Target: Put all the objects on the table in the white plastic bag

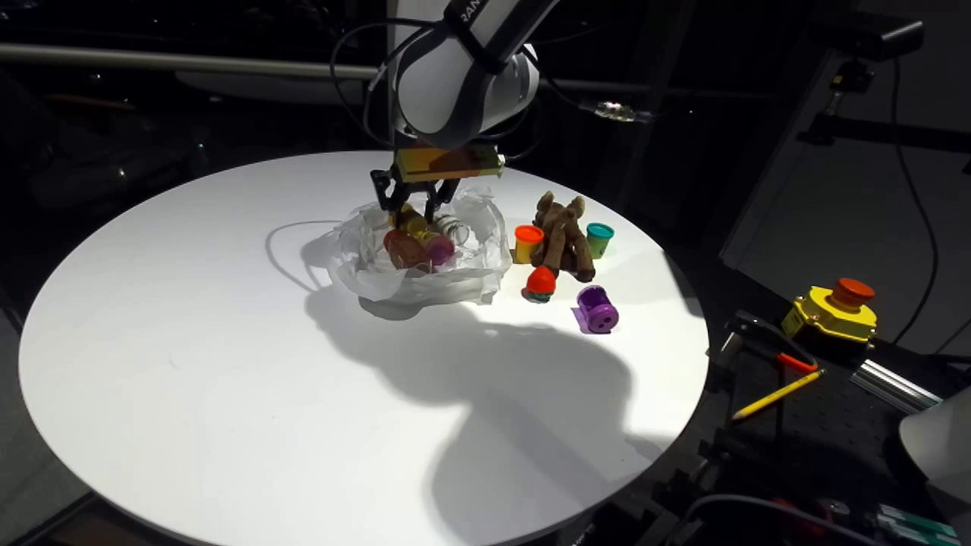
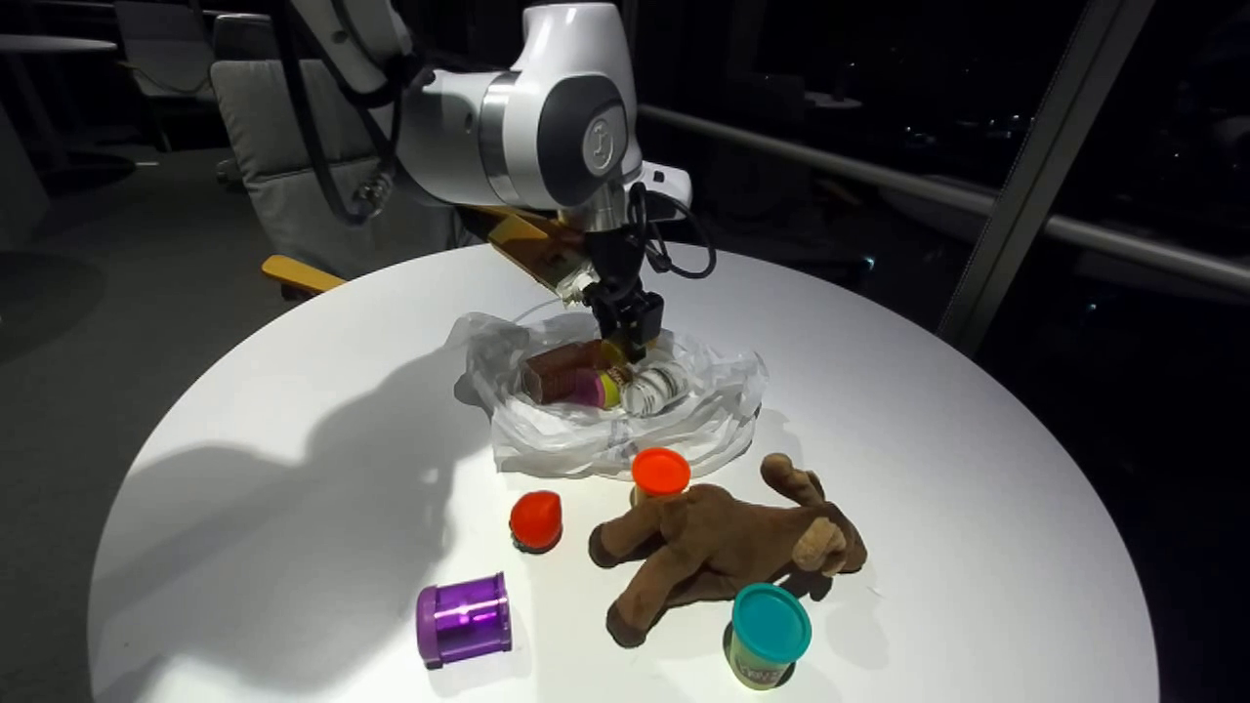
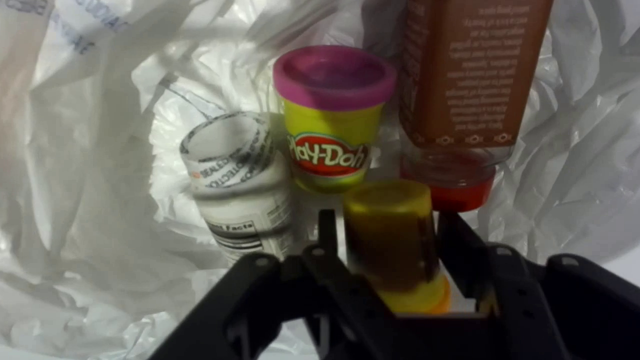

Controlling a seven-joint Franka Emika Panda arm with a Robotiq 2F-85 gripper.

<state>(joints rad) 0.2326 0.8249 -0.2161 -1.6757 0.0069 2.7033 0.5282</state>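
The white plastic bag (image 2: 547, 444) lies spread wide on the round white table (image 1: 227, 425). My gripper (image 3: 387, 217) reaches into it, fingers on either side of a yellow tub (image 3: 387, 240), with a visible gap at the left finger. Also in the bag are a reddish-brown jar (image 3: 465, 75), a purple-lidded tub (image 3: 330, 125) and a white bottle (image 3: 240, 190). Outside it stand an orange-lidded tub (image 2: 661, 471) and a teal-lidded tub (image 2: 770, 630). Between these lies the brown plush animal (image 2: 723, 537). A red strawberry toy (image 2: 536, 519) and a purple cylinder (image 2: 464, 620) are nearby.
The bag's crumpled rim surrounds the fingers, and a thin cable shadow loops beside it. Beyond the table edge is a black bench with a yellow stop button box (image 1: 831, 315) and a pencil (image 1: 777, 394). A grey chair (image 2: 283, 166) stands behind the table.
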